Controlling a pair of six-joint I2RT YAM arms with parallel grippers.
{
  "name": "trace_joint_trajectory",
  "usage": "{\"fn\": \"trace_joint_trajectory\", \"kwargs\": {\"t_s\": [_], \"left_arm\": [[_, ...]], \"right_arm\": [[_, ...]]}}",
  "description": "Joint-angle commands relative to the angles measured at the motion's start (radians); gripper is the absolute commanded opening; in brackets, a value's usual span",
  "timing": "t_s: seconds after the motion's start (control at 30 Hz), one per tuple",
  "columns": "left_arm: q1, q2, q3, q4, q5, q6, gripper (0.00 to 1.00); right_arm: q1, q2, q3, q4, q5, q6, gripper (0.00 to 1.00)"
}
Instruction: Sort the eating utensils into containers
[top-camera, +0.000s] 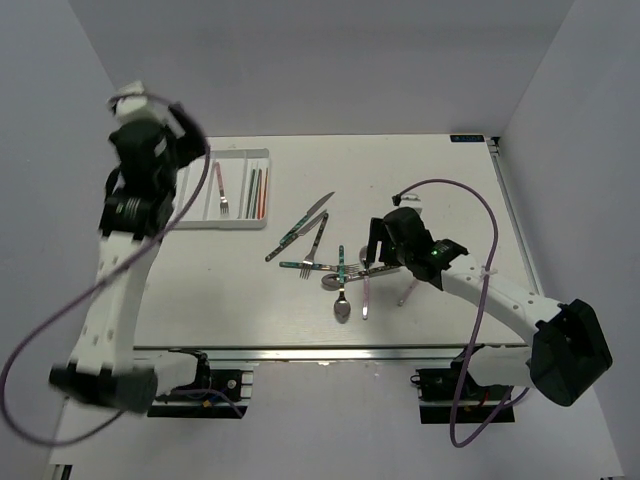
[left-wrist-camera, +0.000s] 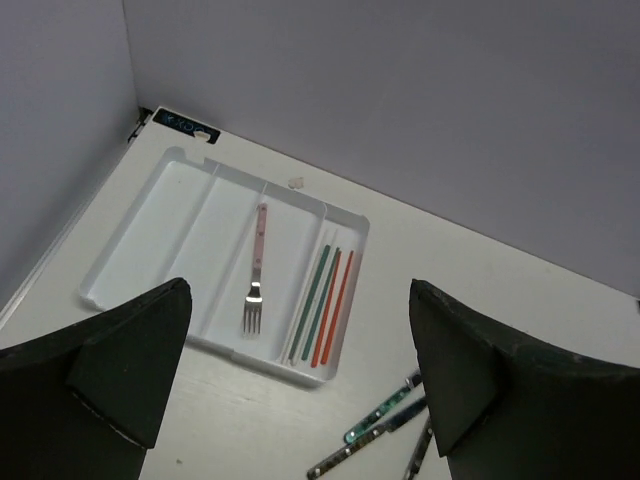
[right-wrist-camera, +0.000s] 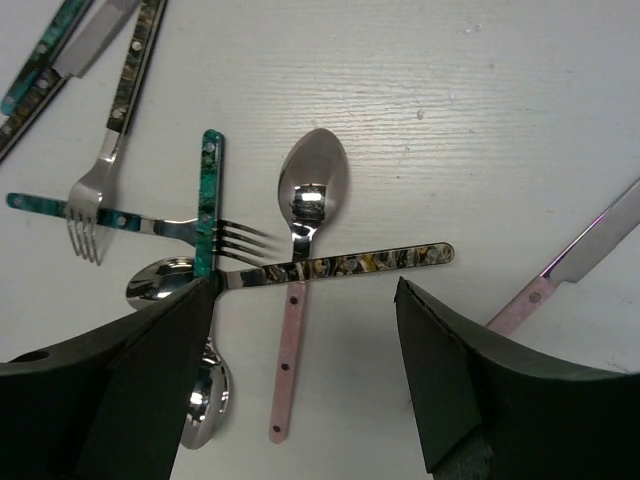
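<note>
Right gripper (right-wrist-camera: 302, 290) fingers, spread and holding nothing, frame a pink-handled spoon (right-wrist-camera: 311, 185) crossed by a dark-patterned spoon (right-wrist-camera: 345, 264) on the white table (right-wrist-camera: 470, 110). A teal-handled fork (right-wrist-camera: 120, 215) lies past one fingertip. Left gripper (left-wrist-camera: 300, 290), likewise released, hangs above the white tray (left-wrist-camera: 185, 225), whose pink fork (left-wrist-camera: 258, 265) and chopsticks (left-wrist-camera: 325, 295) appear between its fingers. Grey walls (left-wrist-camera: 400, 90) enclose the table.
</note>
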Motion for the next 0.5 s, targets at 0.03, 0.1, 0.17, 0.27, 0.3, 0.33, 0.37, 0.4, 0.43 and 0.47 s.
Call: {"fn": "trace_joint_trajectory", "kwargs": {"t_s": [0.03,0.1,0.17,0.27,0.3,0.33,0.37,0.4,0.43,0.47], "left_arm": [[0.005,-0.322,-0.395,0.051,0.109,-0.078,0.98],[0.004,-0.394,-0.553,0.056,0.103,-0.056,0.98],[0.001,-0.506,-0.670,0.097,0.068,-0.079,0.98],[-0.001,-0.598,-0.859,0.136,0.094,-0.113,0.98],[0.001,-0.602,-0.891,0.130,0.123,-0.115,0.98],[0.001,-0.597,-0.891,0.114,0.130,-0.105,0.98],[-0.001,-0.590,-0.891,0.098,0.143,-0.104,0.98],[-0.001,-0.573,-0.896,0.099,0.166,-0.104,0.98],[-0.001,-0.562,-0.898,0.103,0.189,-0.098,0.98],[-0.001,-0.548,-0.896,0.105,0.212,-0.098,0.98]], "right_arm": [[0.035,-0.063,-0.013,0.028,0.024,0.029,0.75],[0.063,-0.056,-0.019,0.038,0.015,0.028,0.70],[0.078,-0.036,-0.025,0.058,-0.038,0.026,0.68],[0.116,0.010,-0.013,0.078,-0.060,0.057,0.63],[0.132,0.027,-0.007,0.101,-0.057,0.058,0.62],[0.145,0.038,-0.002,0.115,-0.060,0.051,0.62],[0.165,0.052,0.010,0.132,-0.071,0.032,0.62],[0.173,0.085,0.024,0.144,-0.083,0.006,0.63],[0.184,0.105,0.044,0.134,-0.088,-0.002,0.64],[0.189,0.125,0.067,0.118,-0.076,0.000,0.64]]}}
